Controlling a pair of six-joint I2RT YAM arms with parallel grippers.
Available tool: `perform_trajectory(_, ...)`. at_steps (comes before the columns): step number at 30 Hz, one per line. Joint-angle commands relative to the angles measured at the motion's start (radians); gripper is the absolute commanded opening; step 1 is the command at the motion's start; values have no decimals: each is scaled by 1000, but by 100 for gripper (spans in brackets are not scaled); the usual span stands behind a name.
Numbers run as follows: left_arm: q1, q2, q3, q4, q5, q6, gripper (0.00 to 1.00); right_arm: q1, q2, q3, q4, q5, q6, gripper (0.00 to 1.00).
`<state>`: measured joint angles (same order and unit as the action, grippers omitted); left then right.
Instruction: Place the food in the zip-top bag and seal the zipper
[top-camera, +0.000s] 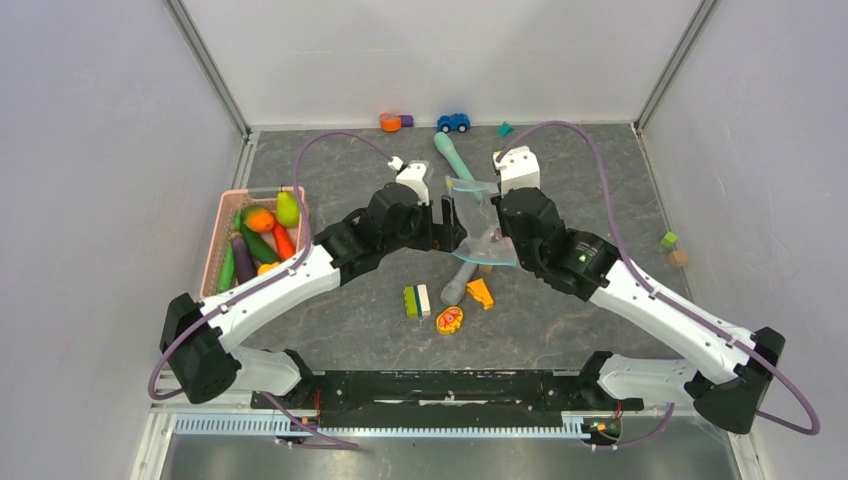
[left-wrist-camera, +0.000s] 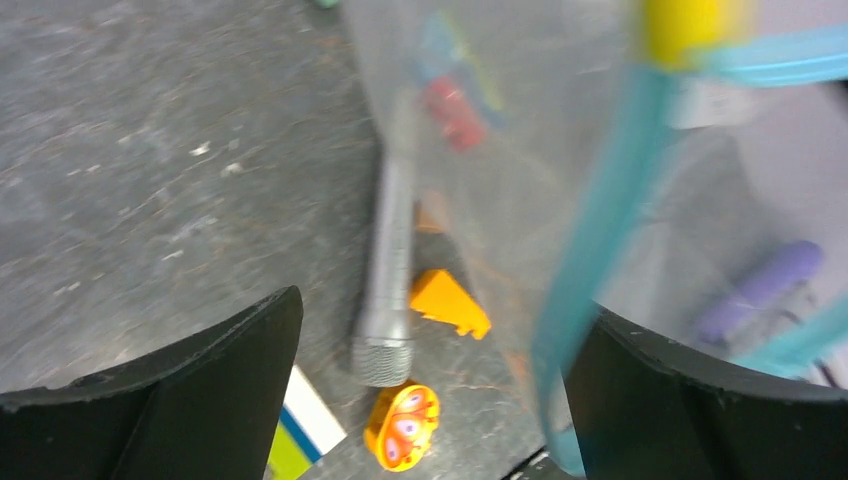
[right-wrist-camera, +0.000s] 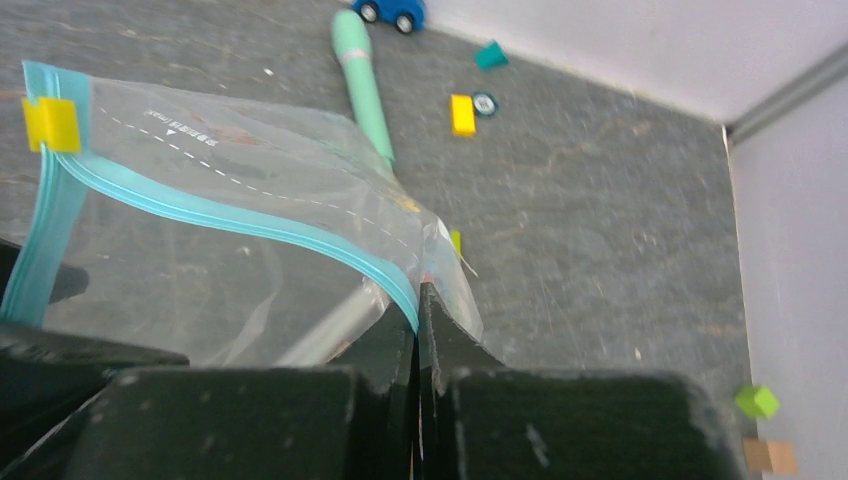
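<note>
The clear zip-top bag (top-camera: 478, 218) hangs above the table between my two grippers. My right gripper (right-wrist-camera: 420, 305) is shut on the bag's edge, right at the teal zipper (right-wrist-camera: 230, 215); a yellow slider (right-wrist-camera: 50, 124) sits at the zipper's far end. My left gripper (left-wrist-camera: 445, 310) is open wide, and the zipper strip (left-wrist-camera: 600, 250) runs just beside its right finger (left-wrist-camera: 690, 400) without being pinched. The food (top-camera: 262, 235), a green pear, an orange, a carrot, a cucumber and a purple eggplant, lies in the pink basket (top-camera: 213, 255) at the left.
A teal and a grey microphone lie partly under the bag. Near them are an orange block (top-camera: 481, 293), a green and white block (top-camera: 417, 300) and a flat orange oval toy (top-camera: 449, 319). A blue car (top-camera: 453, 122) stands by the back wall, two cubes (top-camera: 674, 249) at the right.
</note>
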<state>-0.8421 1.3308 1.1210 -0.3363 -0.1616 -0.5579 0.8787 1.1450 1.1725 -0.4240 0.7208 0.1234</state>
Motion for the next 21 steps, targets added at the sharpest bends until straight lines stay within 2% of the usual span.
perform_trajectory(1, 3, -33, -13, 171, 204, 63, 100, -3, 9, -75, -109, 84, 167, 1)
perform_trajectory(9, 3, -224, -175, 137, 165, 34, 100, -3, 72, -153, -12, 33, 277, 2)
perform_trajectory(11, 3, -284, -207, 81, 66, 19, 100, -3, 93, -155, 22, -1, 292, 2)
perform_trajectory(15, 9, -363, -200, -180, -389, -121, 100, -1, 117, -156, 80, -48, 319, 6)
perform_trajectory(17, 29, -378, -201, -242, -535, -156, 100, 0, 125, -162, 113, -69, 328, 6)
perform_trajectory(19, 98, -383, -213, -247, -576, -164, 100, 1, 133, -167, 137, -87, 334, 6)
perform_trajectory(21, 240, -376, -231, -215, -500, -156, 100, 1, 135, -175, 159, -99, 333, 6)
